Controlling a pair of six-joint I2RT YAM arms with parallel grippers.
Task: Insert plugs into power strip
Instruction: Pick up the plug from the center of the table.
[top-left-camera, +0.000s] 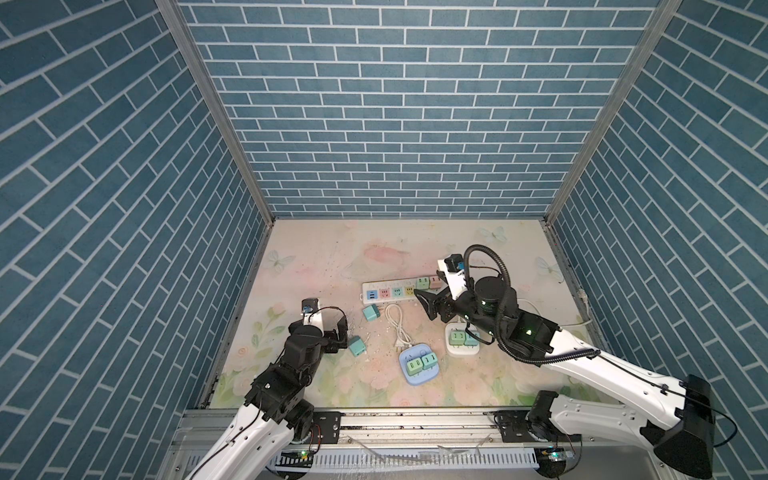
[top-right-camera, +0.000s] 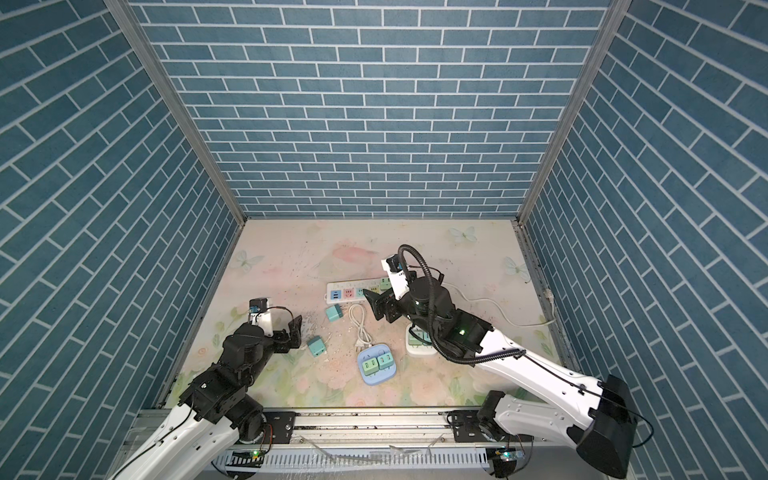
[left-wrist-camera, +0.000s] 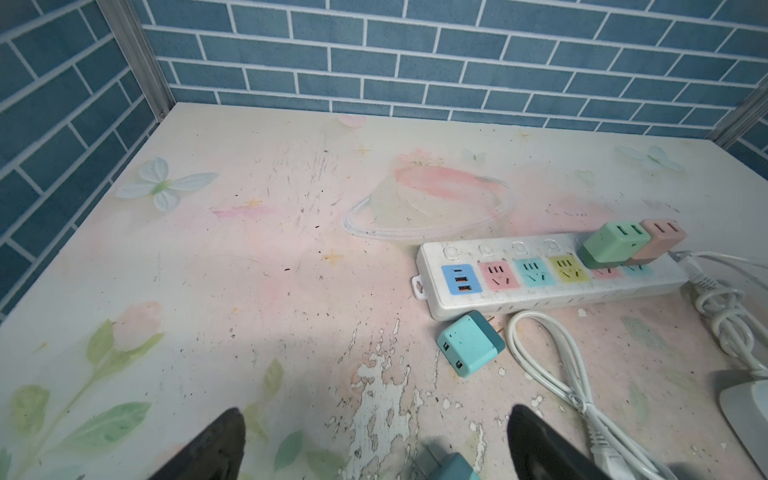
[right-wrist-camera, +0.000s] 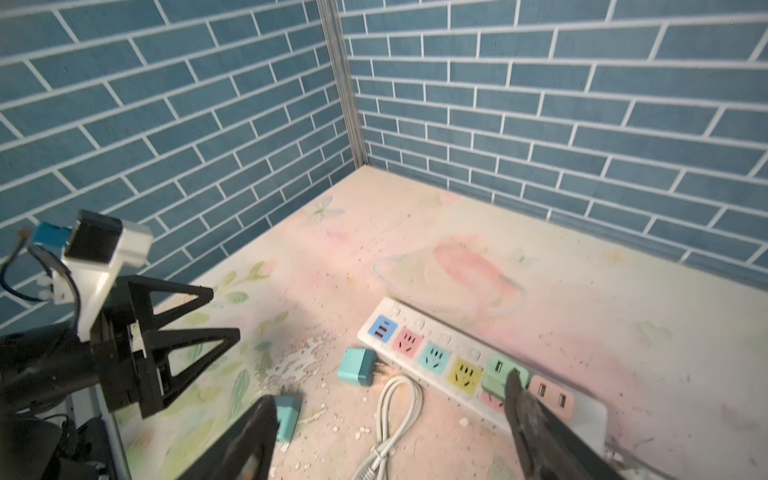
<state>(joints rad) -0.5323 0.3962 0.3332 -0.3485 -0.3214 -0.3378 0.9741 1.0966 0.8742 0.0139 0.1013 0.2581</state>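
Pickup seems in hand: green plug and pink plug sit in the strip, right gripper and left gripper gape empty, and the left, near a loose teal plug, must straddle its sides, prongs clear.

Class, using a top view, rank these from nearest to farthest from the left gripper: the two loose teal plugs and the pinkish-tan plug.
1. Lone teal plug, just beside the left gripper.
2. Strip-side teal plug, lying by the power strip, near its USB end.
3. Pinkish-tan plug, seated at the strip's opposite end.
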